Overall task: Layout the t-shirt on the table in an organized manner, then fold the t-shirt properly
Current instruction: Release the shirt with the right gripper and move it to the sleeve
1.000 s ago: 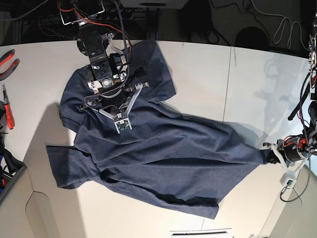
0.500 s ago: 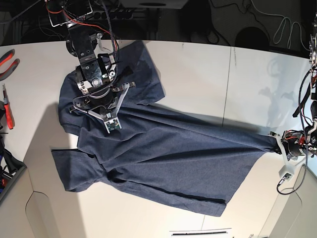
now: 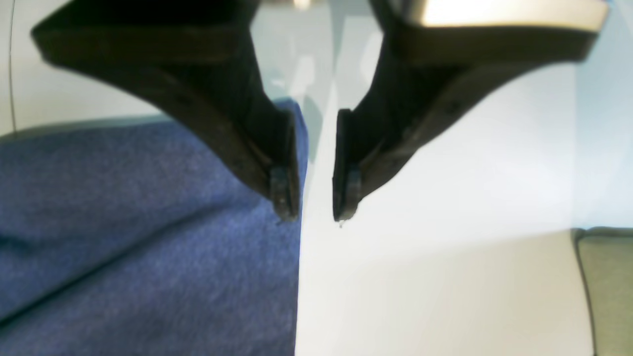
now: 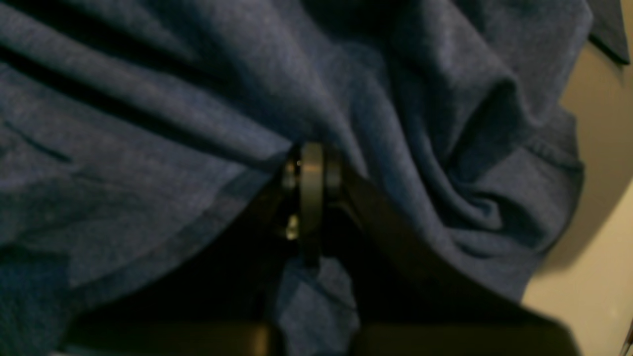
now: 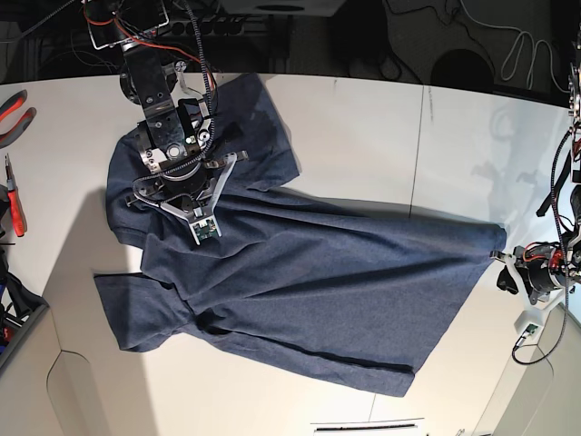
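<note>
The navy t-shirt [image 5: 300,291] lies spread across the white table [image 5: 363,136], its hem corner reaching toward the base view's right edge. The left gripper [image 3: 311,210] has its jaws parted with nothing between them, one finger [image 3: 284,193] over the shirt's edge and the other over bare table. The right gripper [image 4: 309,198] is clenched on a bunched fold of the t-shirt near the collar end. No containers are visible.
</note>
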{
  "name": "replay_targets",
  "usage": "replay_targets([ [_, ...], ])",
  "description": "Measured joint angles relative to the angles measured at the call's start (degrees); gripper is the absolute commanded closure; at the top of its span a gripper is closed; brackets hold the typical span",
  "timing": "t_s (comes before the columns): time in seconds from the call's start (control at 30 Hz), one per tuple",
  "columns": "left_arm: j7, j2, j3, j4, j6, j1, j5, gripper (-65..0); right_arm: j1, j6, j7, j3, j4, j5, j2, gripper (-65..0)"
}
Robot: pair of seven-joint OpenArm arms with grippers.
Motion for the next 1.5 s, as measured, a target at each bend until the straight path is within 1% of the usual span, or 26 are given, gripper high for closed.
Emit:
replay_targets([
  [0.1, -0.11, 0.11, 0.00, 0.00, 0.02, 0.02, -3.37, -15.7, 0.02, 0.00, -0.48, 0.02, 0.00, 0.09, -0.02, 0.0],
  [0.17, -0.13, 0.31, 0.00, 0.00, 0.04, 0.02, -5.75, -15.7, 0.17, -0.04, -1.99, 0.02, 0.04, 1.09, -0.07, 0.0],
  [0.23, -0.17, 0.79, 0.00, 0.00, 0.04, 0.00, -6.62, -15.7, 0.15, -0.02, -3.32, 0.02, 0.07, 1.62, -0.09, 0.0],
  [0.37, -0.17, 2.45, 0.00, 0.00, 0.07, 0.02, -6.78, -15.7, 0.11, 0.22, -3.23, 0.02, 0.07, 1.84, -0.09, 0.0],
  [0.47, -0.57, 4.59, 0.00, 0.00, 0.17, 0.02, -6.82, -15.7, 0.09, 0.66, -3.21, 0.02, 0.11, 1.81, -0.09, 0.0],
  [0.5, -0.66, 5.33, 0.00, 0.00, 0.17, 0.02, -6.84, -15.7, 0.11, 1.73, -3.21, 0.07, 0.11, 1.60, -0.09, 0.0],
  [0.57, -1.42, 6.84, 0.00, 0.00, 0.20, 0.04, -6.84, -15.7, 0.11, 4.98, -3.26, 0.13, 0.22, 1.70, -0.07, 0.0],
  [0.63, -1.90, 8.17, 0.00, 0.00, 0.20, 0.02, -6.78, -15.7, 0.11, 5.60, -3.28, 0.13, 0.63, 3.78, -0.04, 0.0],
  [0.73, -1.88, 10.19, 0.00, 0.00, 0.20, 0.04, -6.78, -15.7, -0.13, 5.81, -4.22, 0.24, 2.93, 4.39, -0.02, 0.0],
  [0.8, -1.88, 11.32, 0.00, 0.00, 0.17, 0.04, -6.75, -15.7, -0.79, 6.08, -5.97, 0.22, 5.27, 4.61, -0.02, 0.0],
  [0.83, -1.86, 11.63, 0.00, 0.00, 0.17, 0.04, -6.84, -15.7, -1.09, 6.45, -7.13, 0.22, 6.67, 5.03, -0.04, 0.0],
  [0.9, -1.86, 11.91, 0.00, 0.00, 0.20, 0.02, -6.78, -15.7, -1.44, 6.84, -7.06, 0.22, 10.12, 5.27, -0.02, 0.0],
  [1.0, -1.81, 12.15, 0.00, 0.00, 0.20, 0.04, -6.73, -15.7, -0.61, 6.64, -4.92, 0.15, 14.73, 5.14, -0.04, 0.0],
  [1.07, -1.84, 12.22, 0.00, 0.00, 0.20, 0.04, -6.80, -15.7, 0.33, 6.62, -4.17, 0.17, 15.43, 4.72, -0.04, 0.0],
  [1.1, -1.84, 12.22, 0.00, 0.00, 0.20, 0.04, -6.80, -15.7, 0.61, 5.27, -4.07, 0.15, 15.41, 3.17, -0.02, 0.0],
  [1.13, -1.84, 12.22, -0.02, 0.00, 0.22, 0.13, -6.80, -15.7, 0.63, 1.31, -3.78, 0.07, 15.21, 0.74, -0.04, 0.0],
  [1.2, -1.99, 12.26, 0.00, 0.00, 0.20, 0.55, -6.88, -15.7, 0.59, -7.13, -2.71, 0.13, 14.93, -6.51, -0.04, 0.0],
  [1.23, -2.32, 12.28, -0.02, 0.02, 0.22, 1.01, -6.93, -15.7, 0.83, -9.73, -2.38, 0.50, 14.95, -9.94, -0.04, 0.0],
  [1.27, -2.75, 12.22, -0.02, 0.02, 0.20, 1.60, -6.82, -15.7, 1.57, -11.63, -2.23, 1.14, 14.95, -13.07, -0.02, 0.0],
  [1.3, -3.13, 12.20, -0.02, 0.02, 0.22, 2.23, -6.73, -15.7, 2.54, -12.57, -2.05, 1.95, 14.95, -15.23, -0.04, -6.7],
  [1.37, -4.24, 12.28, -0.02, 0.02, 0.20, 3.50, -6.71, -15.7, 4.55, -12.92, -1.33, 4.11, 14.95, -18.21, -0.04, -20.4],
  [1.4, -4.87, 12.39, 0.00, 0.00, 0.17, 3.93, -6.73, -15.7, 5.51, -12.96, -1.25, 5.42, 14.95, -18.64, -0.04, -24.2],
  [1.43, -5.27, 12.39, 0.00, 0.02, 0.17, 4.39, -6.78, -15.7, 6.45, -13.00, -0.96, 6.78, 14.91, -18.56, -0.04, -25.3],
  [1.5, -6.03, 12.35, -0.02, 0.02, 0.22, 5.01, -6.73, -15.7, 8.46, -13.07, 0.02, 9.57, 13.38, -18.47, -0.04, -25.3],
])
